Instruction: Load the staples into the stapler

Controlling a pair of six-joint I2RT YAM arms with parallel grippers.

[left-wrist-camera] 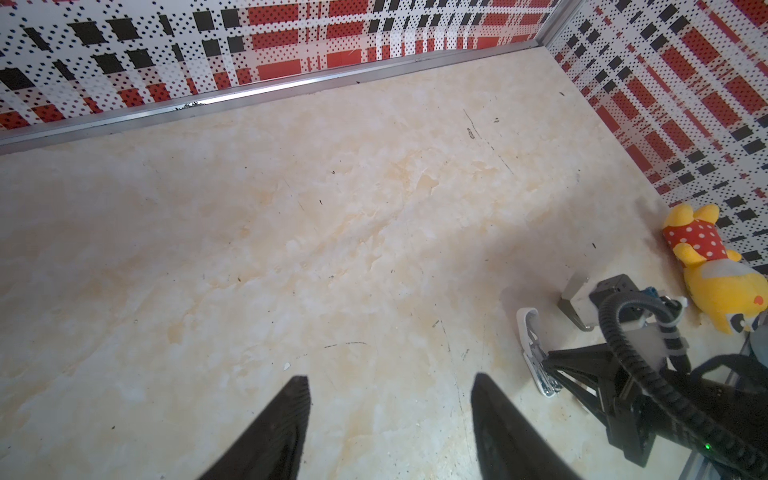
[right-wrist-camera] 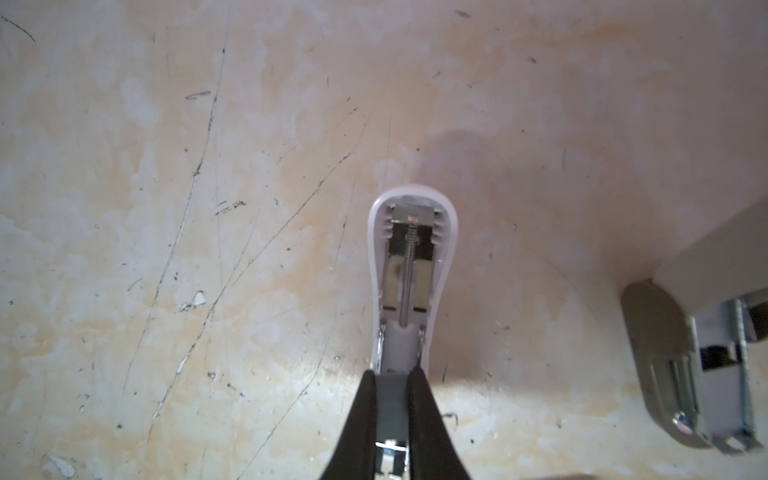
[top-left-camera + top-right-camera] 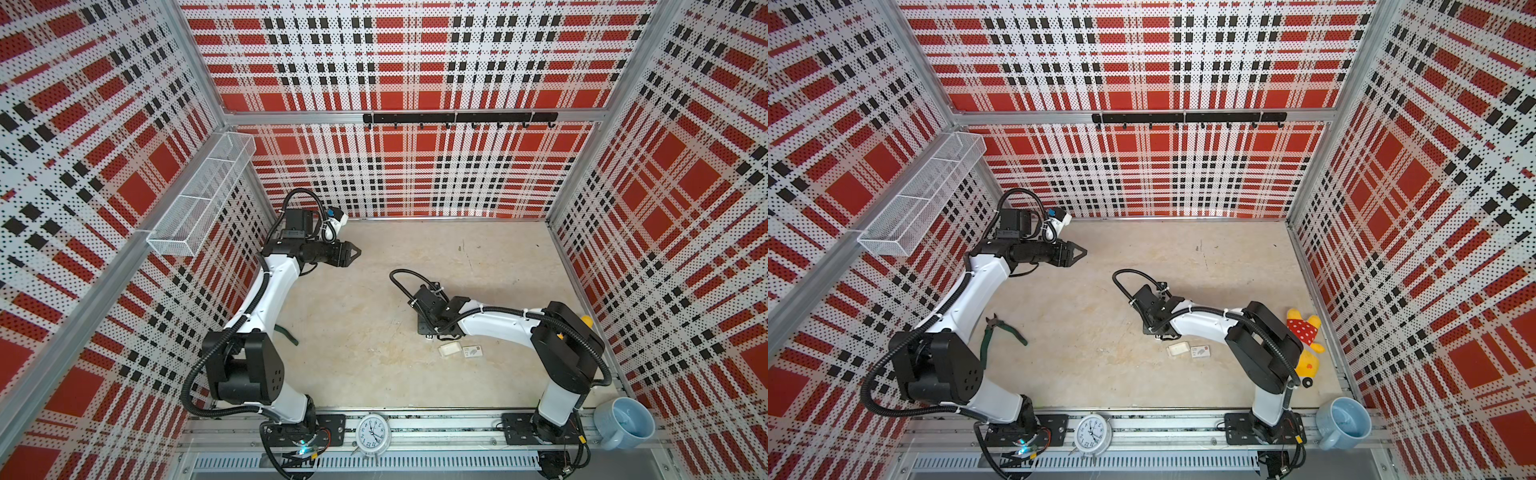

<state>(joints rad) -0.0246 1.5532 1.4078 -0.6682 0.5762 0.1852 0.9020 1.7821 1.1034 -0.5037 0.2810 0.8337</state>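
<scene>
Right gripper (image 2: 392, 374) is clamped on the rear of the white plastic stapler (image 2: 411, 249), which lies open on the beige marbled table (image 2: 166, 208) with its spring exposed. Left gripper (image 1: 390, 382) hangs with jaws apart, holding nothing. The small white cardboard tray (image 3: 450, 348) sits near the right gripper; we can't make out staples in it.

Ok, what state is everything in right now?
Stapler: flipped open, insides showing.
Right gripper: shut on the stapler.
Left gripper: open, empty.
Tray: lying flat, contents too small to tell.
Pliers: handles spread.
Mug: upright.
Clock: face up.
Toy: lying down.
</scene>
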